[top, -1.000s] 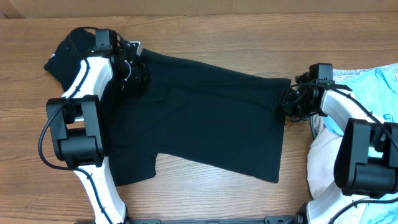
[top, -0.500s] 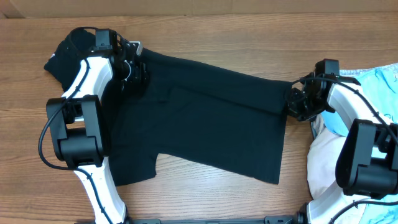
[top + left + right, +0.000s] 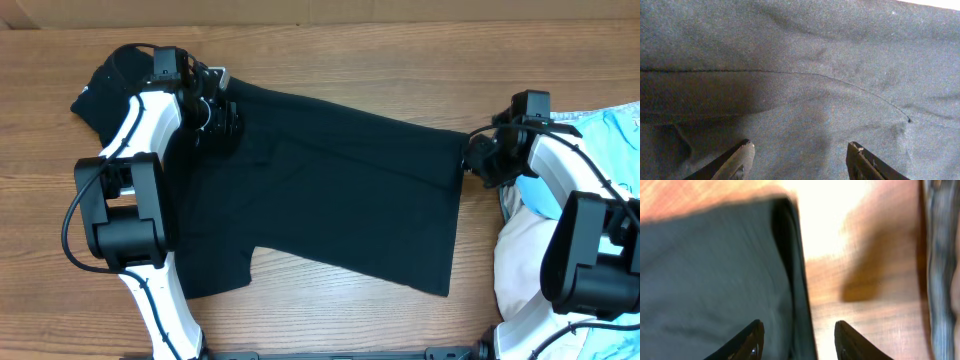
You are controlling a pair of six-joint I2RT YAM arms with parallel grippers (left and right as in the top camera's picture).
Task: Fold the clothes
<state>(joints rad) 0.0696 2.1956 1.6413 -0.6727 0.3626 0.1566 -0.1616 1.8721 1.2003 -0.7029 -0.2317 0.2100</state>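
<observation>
A black T-shirt (image 3: pixel 330 190) lies spread on the wooden table, partly folded, with a sleeve at the far left. My left gripper (image 3: pixel 215 118) is open, low over the shirt's upper left part; the left wrist view shows its fingers (image 3: pixel 800 150) apart over dark cloth (image 3: pixel 800 75) with a seam. My right gripper (image 3: pixel 475 158) is open at the shirt's right edge; in the right wrist view its fingers (image 3: pixel 799 330) straddle the folded hem (image 3: pixel 790 280), one over cloth, one over wood.
A pile of other clothes, white (image 3: pixel 525 270) and light blue (image 3: pixel 610 135), lies at the table's right edge beside the right arm. A grey garment edge (image 3: pixel 942 255) shows at the right of the right wrist view. Bare wood (image 3: pixel 350 60) lies behind the shirt.
My right gripper has shifted a little rightward and back, off the shirt's right corner, and now sits at the hem. The left arm and the shirt have hardly moved.
</observation>
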